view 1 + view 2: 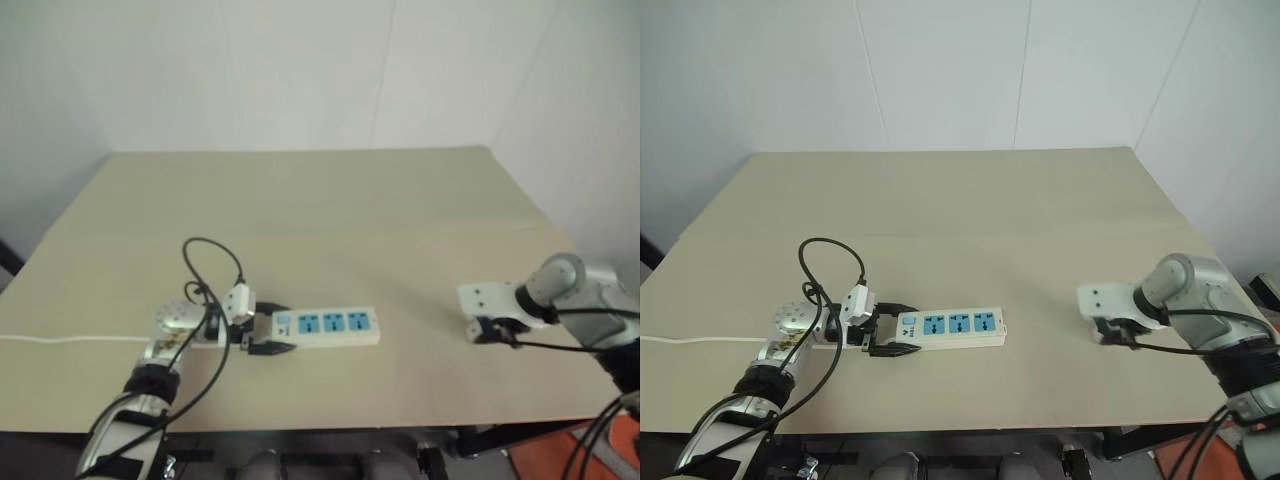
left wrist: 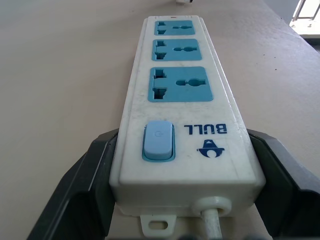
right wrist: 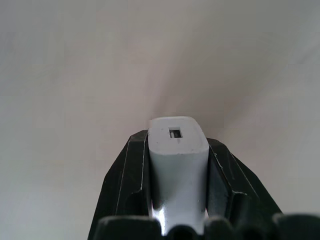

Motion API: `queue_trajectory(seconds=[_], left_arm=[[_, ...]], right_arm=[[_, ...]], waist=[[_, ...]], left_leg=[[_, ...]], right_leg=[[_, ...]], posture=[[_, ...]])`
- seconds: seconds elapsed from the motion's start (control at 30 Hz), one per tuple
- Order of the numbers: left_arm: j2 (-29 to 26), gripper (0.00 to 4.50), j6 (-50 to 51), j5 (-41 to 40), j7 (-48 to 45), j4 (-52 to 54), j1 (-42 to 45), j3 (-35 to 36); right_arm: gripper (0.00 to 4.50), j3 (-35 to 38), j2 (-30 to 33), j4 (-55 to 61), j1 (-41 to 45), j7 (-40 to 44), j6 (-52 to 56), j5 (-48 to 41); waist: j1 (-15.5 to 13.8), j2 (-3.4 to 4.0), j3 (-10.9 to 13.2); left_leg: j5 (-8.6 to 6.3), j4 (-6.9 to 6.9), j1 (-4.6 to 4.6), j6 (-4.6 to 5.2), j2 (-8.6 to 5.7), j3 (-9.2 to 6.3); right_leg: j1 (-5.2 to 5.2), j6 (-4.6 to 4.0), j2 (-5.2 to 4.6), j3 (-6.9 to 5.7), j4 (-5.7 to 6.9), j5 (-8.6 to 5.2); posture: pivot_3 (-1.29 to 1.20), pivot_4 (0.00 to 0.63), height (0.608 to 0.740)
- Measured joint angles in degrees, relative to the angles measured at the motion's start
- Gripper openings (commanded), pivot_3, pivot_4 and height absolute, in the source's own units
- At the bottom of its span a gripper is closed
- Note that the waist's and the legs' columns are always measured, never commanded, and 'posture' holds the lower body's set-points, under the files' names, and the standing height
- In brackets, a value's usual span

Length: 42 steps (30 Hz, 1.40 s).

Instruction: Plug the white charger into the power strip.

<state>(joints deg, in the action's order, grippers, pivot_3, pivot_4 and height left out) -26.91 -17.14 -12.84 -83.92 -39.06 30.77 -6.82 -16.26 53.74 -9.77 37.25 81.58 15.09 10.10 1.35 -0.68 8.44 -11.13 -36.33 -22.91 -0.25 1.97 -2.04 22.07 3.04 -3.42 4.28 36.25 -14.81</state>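
Over beige tabletop [image 1: 380, 210], right gripper [image 3: 177, 165] pinches small white blocky charger [image 3: 178, 150]; left gripper [image 2: 180, 165] clasps long white power strip [image 2: 185, 150].

The power strip [image 1: 948, 327] lies on the table [image 1: 970, 210] toward the robot's left, its switch end between the left gripper's [image 1: 890, 329] fingers; the charger [image 3: 178, 165] sits in the right gripper [image 3: 178, 180], well apart to the right
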Motion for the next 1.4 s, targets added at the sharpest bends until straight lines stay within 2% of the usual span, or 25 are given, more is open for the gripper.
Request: queue_trajectory(seconds=[0.17, 0.33, 0.47, 0.63, 0.8, 1.0, 1.4], left_arm=[[0.5, 3.28, 0.3, 0.0, 0.0, 0.8, 0.3, -0.6], [0.4, 3.28, 0.9, 0.0, -0.6, 0.8, 0.8, -0.9], [0.3, 3.28, 0.9, 0.0, -0.7, 0.0, 1.3, -1.0], [0.1, 3.28, 1.1, 0.0, -0.7, -0.1, 1.4, -1.0], [-0.1, 3.28, 1.3, 0.0, -1.0, -0.1, 1.5, -1.1], [-0.5, 3.28, 2.1, -0.1, -1.3, 0.0, 1.6, -1.0], [-0.6, 3.28, 2.4, -0.1, -2.4, 1.0, 1.1, -1.1]], right_arm=[[1.17, 11.5, -11.6, 6.1, 5.5, -3.9, 10.7, -16.1], [1.17, 17.9, -24.0, 11.3, 4.3, -13.2, 19.1, -27.6], [1.17, 17.6, -33.6, 14.2, 0.2, -22.4, 19.1, -30.1], [1.17, 15.4, -41.7, 11.2, -4.4, -25.7, 14.2, -31.7], [1.17, 13.8, -43.2, 6.8, -5.7, -24.1, 4.0, -31.3], [1.17, 7.6, -42.0, 1.6, -7.6, -19.7, -5.7, -27.1], [1.17, 5.8, -43.1, -3.6, -7.4, -18.5, -9.7, -27.0]], waist=[[-0.6, -0.02, 0.0], [-0.7, -0.02, 0.0], [-0.6, -0.02, 0.0], [-0.5, -0.02, 0.0], [-0.4, -0.02, 0.0], [-0.1, -0.02, 0.0], [-0.2, -0.02, 0.0]], left_leg=[[0.00, 0.12, -0.07, 0.01, 0.01, -0.15], [0.00, 0.13, -0.25, 0.01, 0.00, -0.21], [0.00, 0.11, -0.23, 0.01, 0.00, -0.25], [0.00, 0.07, -0.22, 0.02, 0.00, -0.25], [0.00, 0.10, -0.21, 0.02, 0.02, -0.25], [0.00, 0.11, -0.19, 0.02, 0.02, -0.25], [0.00, 0.13, -0.20, 0.02, 0.03, -0.25]], right_leg=[[-0.01, -0.25, 0.04, -0.14, -0.04, 0.14], [0.13, -0.27, 0.02, -0.20, -0.02, 0.15], [0.16, -0.27, 0.05, -0.23, 0.10, 0.15], [0.16, -0.28, 0.05, -0.22, 0.13, 0.16], [0.15, -0.28, 0.08, -0.23, 0.09, 0.15], [0.15, -0.28, 0.09, -0.22, 0.10, 0.15], [0.14, -0.28, 0.09, -0.22, 0.06, 0.15]], posture=[[0.00, 0.150, 0.740], [0.00, 0.150, 0.740], [0.00, 0.150, 0.740], [0.00, 0.150, 0.740], [0.00, 0.150, 0.740], [0.00, 0.150, 0.740], [0.00, 0.150, 0.740]])
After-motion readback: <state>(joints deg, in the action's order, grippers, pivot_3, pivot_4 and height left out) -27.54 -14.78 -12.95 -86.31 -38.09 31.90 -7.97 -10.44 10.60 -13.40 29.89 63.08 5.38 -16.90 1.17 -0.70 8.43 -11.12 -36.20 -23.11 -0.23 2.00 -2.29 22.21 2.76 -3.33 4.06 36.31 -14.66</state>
